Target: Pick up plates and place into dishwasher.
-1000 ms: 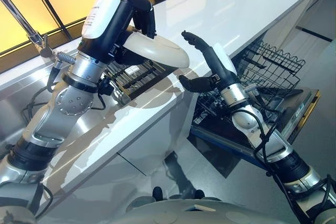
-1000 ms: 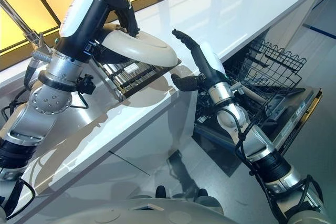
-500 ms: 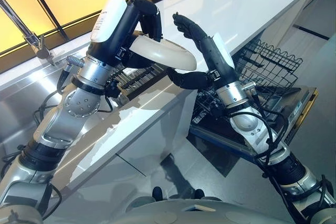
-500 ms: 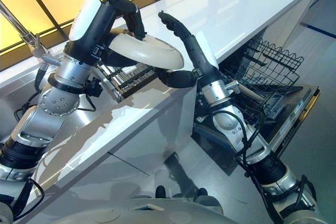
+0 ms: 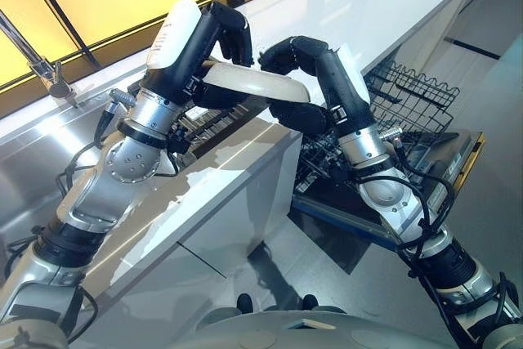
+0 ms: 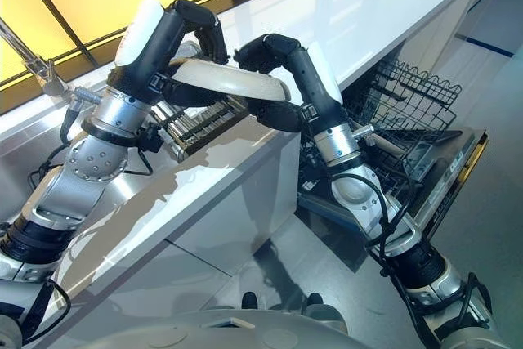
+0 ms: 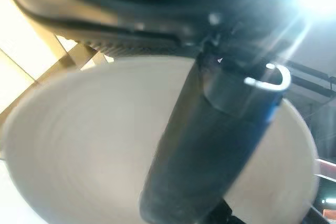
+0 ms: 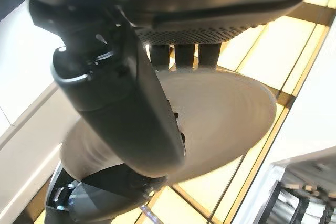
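Left eye view shows a white plate [image 5: 257, 85] held up in the air above the edge of the white table [image 5: 384, 6]. The left hand [image 5: 214, 38] has its fingers curled over one side of the plate. The right hand [image 5: 296, 56] has its fingers curled over the other side, with its thumb under it. So the left hand grips the plate, and the right hand is still closing on it.

I think the plate is hard and stiff. It will not bend. It looks smooth and shiny, so it may slip. It could break if it falls. The best place to hold it is the rim, fingers on top and thumb below, the way the right hand is closing now. One hand should hold tight before the other lets go.

The eye views show where the plate must go: the wire rack [image 5: 409, 108] of the open dishwasher, low down beside the table, under the right arm. They also show a dark rack [image 6: 200, 120] on the table under the plate.

The left wrist view shows the plate's [image 7: 94, 145] wide smooth face with the thumb [image 7: 210, 145] lying across it. The right wrist view shows the plate [image 8: 220, 114] between the thumb [image 8: 131, 114] and the fingers [image 8: 184, 55].
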Controlling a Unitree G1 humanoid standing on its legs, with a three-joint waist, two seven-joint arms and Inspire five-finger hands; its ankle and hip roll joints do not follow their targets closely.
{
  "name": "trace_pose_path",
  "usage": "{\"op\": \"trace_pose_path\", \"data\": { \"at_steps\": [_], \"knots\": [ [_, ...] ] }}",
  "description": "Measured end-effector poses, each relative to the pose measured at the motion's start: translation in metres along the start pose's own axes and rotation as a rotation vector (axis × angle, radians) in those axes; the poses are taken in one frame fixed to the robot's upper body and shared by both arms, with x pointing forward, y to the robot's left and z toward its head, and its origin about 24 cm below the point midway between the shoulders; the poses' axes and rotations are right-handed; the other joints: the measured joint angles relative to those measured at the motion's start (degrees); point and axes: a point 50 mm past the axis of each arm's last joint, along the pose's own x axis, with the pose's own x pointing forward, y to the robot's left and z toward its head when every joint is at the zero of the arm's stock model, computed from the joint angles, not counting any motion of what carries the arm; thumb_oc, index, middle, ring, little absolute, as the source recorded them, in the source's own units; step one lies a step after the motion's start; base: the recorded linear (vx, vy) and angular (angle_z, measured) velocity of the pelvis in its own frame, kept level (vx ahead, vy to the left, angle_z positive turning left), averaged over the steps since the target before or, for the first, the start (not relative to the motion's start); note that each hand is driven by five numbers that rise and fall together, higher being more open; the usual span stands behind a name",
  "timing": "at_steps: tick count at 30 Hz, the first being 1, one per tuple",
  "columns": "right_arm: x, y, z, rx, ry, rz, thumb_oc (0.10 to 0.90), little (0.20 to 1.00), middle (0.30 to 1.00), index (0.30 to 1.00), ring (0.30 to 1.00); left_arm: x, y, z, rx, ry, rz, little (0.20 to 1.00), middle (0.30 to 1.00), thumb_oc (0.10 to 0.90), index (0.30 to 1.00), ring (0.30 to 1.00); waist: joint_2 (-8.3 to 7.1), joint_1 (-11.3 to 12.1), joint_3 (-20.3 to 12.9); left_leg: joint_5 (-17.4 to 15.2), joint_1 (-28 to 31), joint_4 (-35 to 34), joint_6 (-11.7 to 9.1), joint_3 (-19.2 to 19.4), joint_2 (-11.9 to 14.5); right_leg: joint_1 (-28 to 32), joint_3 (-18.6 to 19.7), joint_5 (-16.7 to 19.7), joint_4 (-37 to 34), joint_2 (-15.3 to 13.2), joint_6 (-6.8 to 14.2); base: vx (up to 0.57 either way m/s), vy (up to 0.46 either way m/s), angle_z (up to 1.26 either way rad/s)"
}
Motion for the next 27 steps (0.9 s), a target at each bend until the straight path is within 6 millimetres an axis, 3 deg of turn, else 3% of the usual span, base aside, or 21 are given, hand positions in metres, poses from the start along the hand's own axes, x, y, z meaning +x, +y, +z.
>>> {"op": "trace_pose_path", "data": {
  "at_steps": [8, 10, 11, 14, 19, 27],
  "knots": [
    [0.000, -0.002, 0.002, -0.032, -0.025, -0.028, 0.100, 0.200, 0.300, 0.300, 0.300, 0.000, -0.002, 0.001, -0.044, 0.000, 0.014, 0.200, 0.300, 0.100, 0.300, 0.300, -0.02, -0.3, -0.3, 0.0, 0.0, 0.0, 0.0, -0.9, 0.0, 0.5, -0.4, 0.0, 0.0, 0.0, 0.0, 0.01, -0.012, 0.04],
    [-0.001, -0.002, 0.002, -0.033, -0.026, -0.031, 0.100, 0.200, 0.300, 0.300, 0.300, 0.000, -0.003, 0.001, -0.045, -0.001, 0.014, 0.458, 0.521, 0.358, 0.521, 0.521, -0.01, -0.2, -0.3, 0.0, -0.1, 0.0, 0.0, -1.3, 0.0, 0.5, -0.5, 0.0, 0.0, 0.0, 0.0, 0.02, -0.023, 0.08],
    [-0.001, -0.002, 0.002, -0.036, -0.028, -0.035, 0.100, 0.200, 0.300, 0.300, 0.300, 0.000, -0.003, 0.001, -0.047, -0.002, 0.014, 0.900, 0.900, 0.800, 0.900, 0.900, -0.02, -0.2, -0.3, 0.1, -0.3, -0.1, 0.1, -1.5, -0.1, 0.5, -0.5, 0.0, 0.0, 0.0, 0.0, 0.02, -0.023, 0.12],
    [-0.001, -0.005, 0.001, -0.036, -0.023, -0.074, 0.100, 0.200, 0.300, 0.300, 0.300, 0.000, -0.003, 0.002, -0.068, -0.008, 0.015, 0.900, 0.900, 0.800, 0.900, 0.900, -0.04, -0.1, -0.3, 0.3, -0.7, -0.1, 0.2, -2.2, -0.2, 0.5, -0.9, 0.0, 0.0, -0.1, 0.0, 0.02, -0.022, 0.15],
    [-0.002, -0.026, -0.010, -0.081, 0.019, -0.214, 0.100, 0.200, 0.300, 0.300, 0.300, -0.004, -0.004, 0.000, -0.075, -0.002, 0.007, 0.900, 0.900, 0.800, 0.900, 0.900, -0.05, 0.9, -0.3, 0.4, -0.9, -0.2, -0.1, -3.1, -0.2, 0.7, -1.7, 0.0, 0.0, -0.1, 0.0, 0.03, -0.023, 0.09],
    [-0.011, -0.076, -0.025, -0.180, 0.065, -0.562, 0.100, 0.200, 0.300, 0.300, 0.300, -0.016, -0.001, -0.012, -0.077, 0.068, 0.000, 0.900, 0.900, 0.800, 0.900, 0.900, -0.05, 1.6, -0.3, 0.7, -1.8, -0.3, -0.4, -4.6, -0.3, 0.9, -3.4, -0.1, 0.0, -0.2, 0.0, 0.04, -0.025, 0.11]
  ]
}}
